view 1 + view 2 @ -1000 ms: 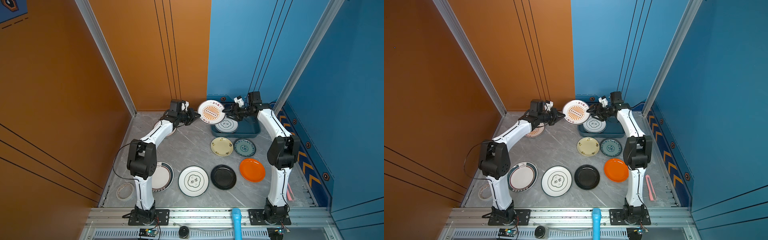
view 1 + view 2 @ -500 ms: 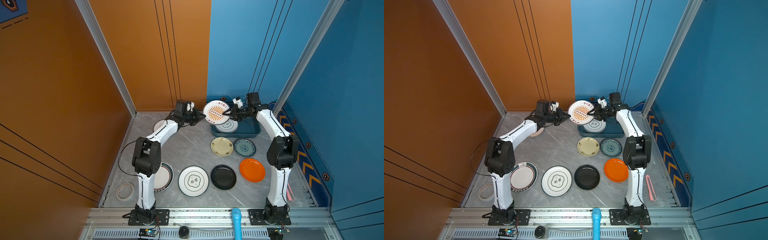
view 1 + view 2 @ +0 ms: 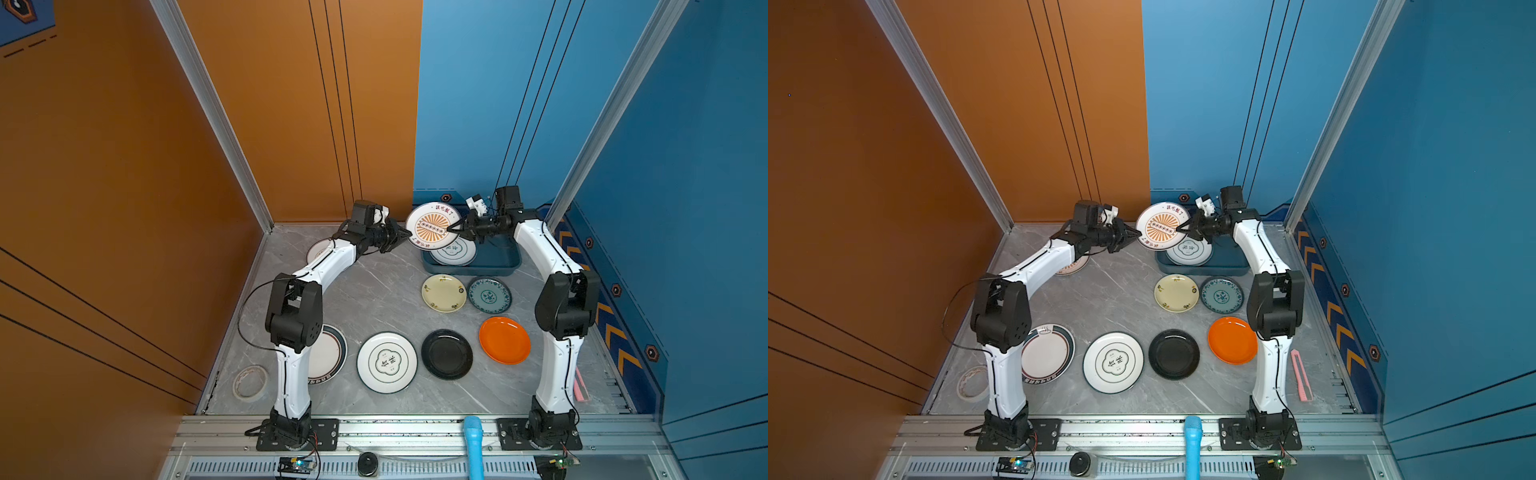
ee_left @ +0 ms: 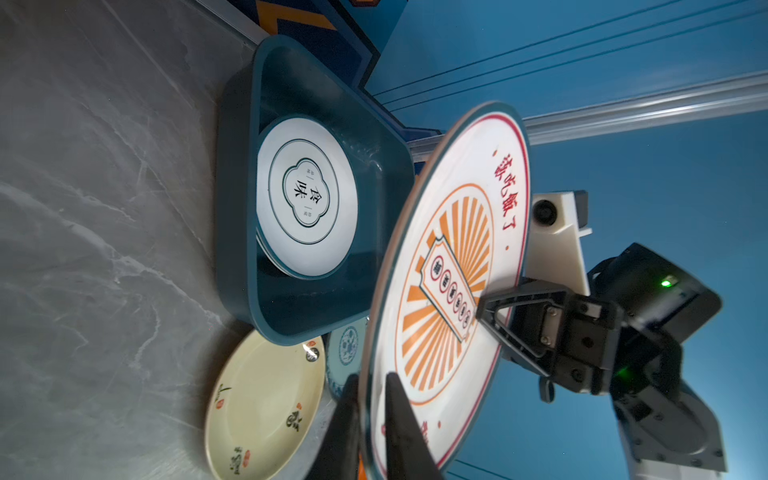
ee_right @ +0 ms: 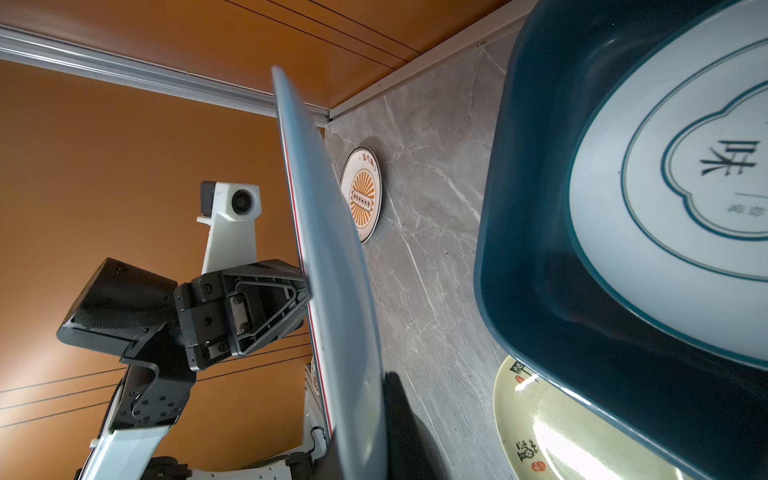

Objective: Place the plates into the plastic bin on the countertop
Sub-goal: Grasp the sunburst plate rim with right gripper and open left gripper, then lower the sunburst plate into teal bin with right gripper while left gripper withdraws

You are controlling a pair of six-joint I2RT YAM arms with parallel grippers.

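Sunburst plate [image 3: 432, 226] is up in the air, Jo, tipped nearly on edge over the left end of the plastic bin [image 3: 496, 259]. Who has it?

Right gripper [image 3: 452, 227], Sam: jaws pressed together on the rim at the bin side. The left gripper [image 3: 406, 239] sits at the opposite rim. Its fingers [image 4: 401, 419] straddle the edge, narrowly parted, and whether they bite I cannot tell.

So the line between the two grips runs straight across, left to right?

Yes, and the bin lies on the right arm's side, under and just beyond the plate. That arm is clearly nearer. I'd judge the plate needs laying flat, then lowering onto the green-emblem plate [image 3: 453, 251] already inside.

Give us the look of it.

White face, orange rays fanning round a central banner with a row of small red circles, red characters near the rim, a thin teal edge. The underside is plain pale grey-blue in the right wrist view.

Risk?

A thin rim pinch on a wide disc could let it swing as it tilts.
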